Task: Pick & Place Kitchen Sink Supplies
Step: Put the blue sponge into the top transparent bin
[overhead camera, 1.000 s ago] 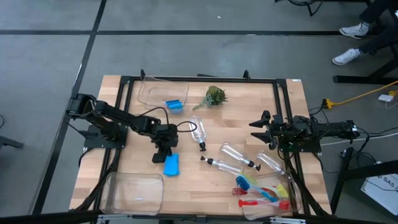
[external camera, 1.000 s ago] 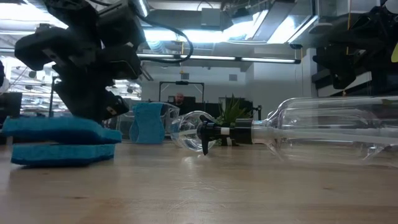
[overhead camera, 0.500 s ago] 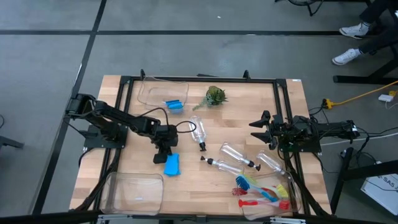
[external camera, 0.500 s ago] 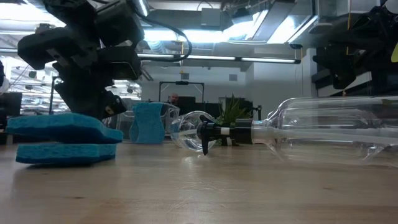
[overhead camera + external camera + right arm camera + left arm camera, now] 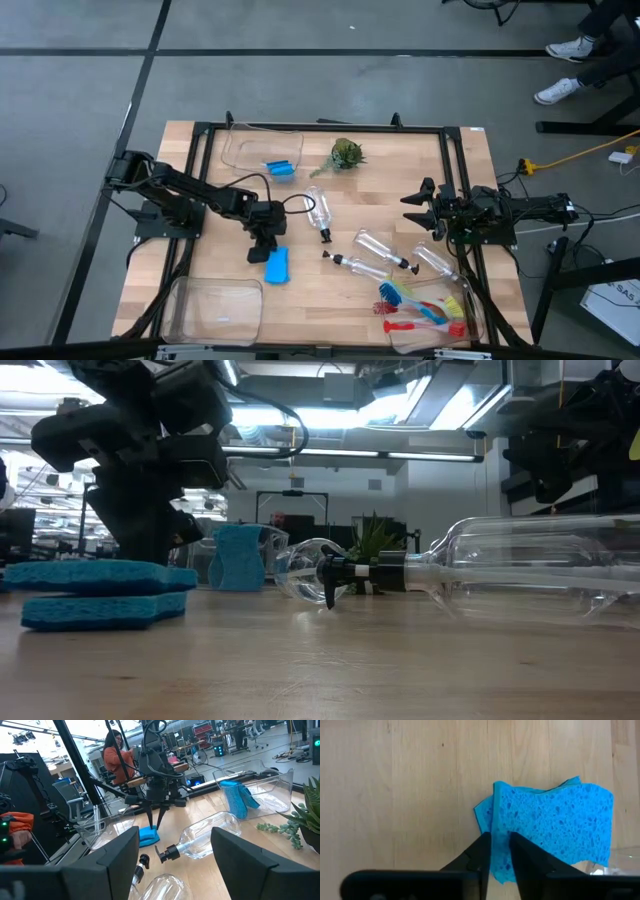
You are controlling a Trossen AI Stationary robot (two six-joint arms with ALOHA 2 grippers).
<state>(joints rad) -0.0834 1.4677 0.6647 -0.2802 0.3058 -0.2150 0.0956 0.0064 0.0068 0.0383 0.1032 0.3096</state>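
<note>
Wooden tabletop (image 5: 400, 190), seen from above: my L arm reaches in from the left side, R arm waits at the right edge.

Clear rect. plastic bin (image 5: 215, 310) at the near-left corner: I judge it the likely drop spot for what I'm handling; it sits just beside the sponge. A second clear bin (image 5: 262, 150) at the far side holds another blue sponge (image 5: 281, 168).

Left gripper (image 5: 500, 852), over the blue rect. sponge (image 5: 552, 832), mid-table, left of centre. Fingers (image 5: 479, 854) straddle one short edge, narrowly apart; the sponge rests flat on the wood in the low view, so I read no firm clamp. To do this step well: I'd come lower, centre the edge between both fingers, squeeze until the foam compresses, then lift straight up before swinging to the bin. Foam is soft; a shallow pinch may slip or peel.

Right gripper (image 5: 174, 862): fingers apart, nothing between them.

Sponge detail: porous, bright blue, two layers visibly offset, wavy long edges.

Clear pump-top bottles (image 5: 385, 255) lie on their sides mid-table; red, blue and yellow-green brushes (image 5: 420, 308) lie near the right front corner.
</note>
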